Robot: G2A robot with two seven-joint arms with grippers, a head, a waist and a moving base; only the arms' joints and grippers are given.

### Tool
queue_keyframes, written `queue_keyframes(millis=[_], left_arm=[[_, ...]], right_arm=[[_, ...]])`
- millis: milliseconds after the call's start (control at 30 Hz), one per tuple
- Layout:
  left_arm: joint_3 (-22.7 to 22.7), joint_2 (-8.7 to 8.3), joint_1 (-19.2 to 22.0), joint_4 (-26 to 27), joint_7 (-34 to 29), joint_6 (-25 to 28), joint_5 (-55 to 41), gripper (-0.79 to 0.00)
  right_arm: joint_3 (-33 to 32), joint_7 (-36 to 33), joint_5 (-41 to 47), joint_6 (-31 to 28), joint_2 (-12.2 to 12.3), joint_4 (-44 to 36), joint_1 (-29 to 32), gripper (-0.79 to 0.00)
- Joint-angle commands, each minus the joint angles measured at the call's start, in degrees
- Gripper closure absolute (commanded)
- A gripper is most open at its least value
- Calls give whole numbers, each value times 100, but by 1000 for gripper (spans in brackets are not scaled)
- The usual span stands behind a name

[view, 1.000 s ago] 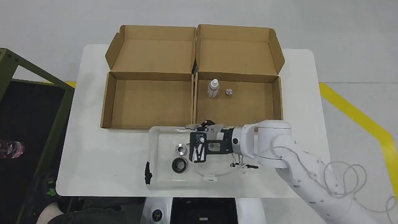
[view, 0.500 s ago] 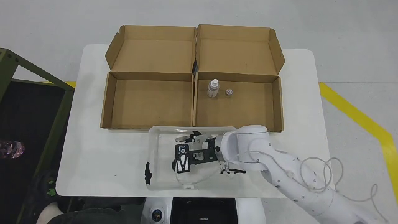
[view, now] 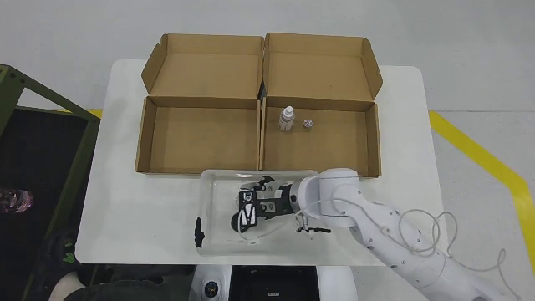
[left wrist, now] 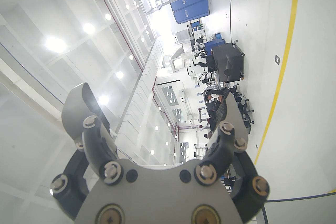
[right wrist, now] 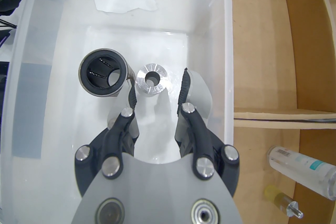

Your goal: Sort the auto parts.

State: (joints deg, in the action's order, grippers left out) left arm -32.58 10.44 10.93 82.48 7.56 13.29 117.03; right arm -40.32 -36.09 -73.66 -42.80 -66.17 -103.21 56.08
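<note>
Jaws of my right gripper (right wrist: 157, 92) were part open over the clear plastic bin (right wrist: 225, 25), coming down but still well above its floor. In my wrist view, one finger was on each side of a small silver bushing (right wrist: 151, 79), which stood on end with its bore facing up. The finger on the bearing's side appeared just beside the bushing, but was still too high to touch it. The other finger had a clear gap to it, so nothing was pinched. Close beside the bushing, on the side away from the cardboard boxes, stood a linear bearing (right wrist: 103, 75), a steel sleeve with a black core, also on end.

Seen from above, the bin sat at the near edge of the white table (view: 125, 176), just in front of two open cardboard boxes set side by side. The right-hand box (view: 351, 142) held a small clear bottle (view: 287, 118) and, near it, a small threaded part (view: 308, 123). The left-hand box (view: 201, 138) lay beside it, their walls touching.

My left gripper (left wrist: 155, 104) pointed out across the hall, only a little above level, its fingers wide apart with nothing between them.
</note>
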Motion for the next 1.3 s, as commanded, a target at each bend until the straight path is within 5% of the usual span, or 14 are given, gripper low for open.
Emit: queue_keyframes(millis=[0,967,1133,1267], left_arm=[[0,0,0,0,0,0,0,-785],[0,0,0,0,0,0,0,-785],[0,0,0,0,0,0,0,-785],[0,0,0,0,0,0,0,-785]], right_arm=[[-3,-1,12,-13,-3,66,-1,-317],[693,166,259,-74,-418,1190,-664,-345],[828,184,247,-42,-510,1357,-756,-329],[888,185,235,-45,-558,1429,-793,-215]])
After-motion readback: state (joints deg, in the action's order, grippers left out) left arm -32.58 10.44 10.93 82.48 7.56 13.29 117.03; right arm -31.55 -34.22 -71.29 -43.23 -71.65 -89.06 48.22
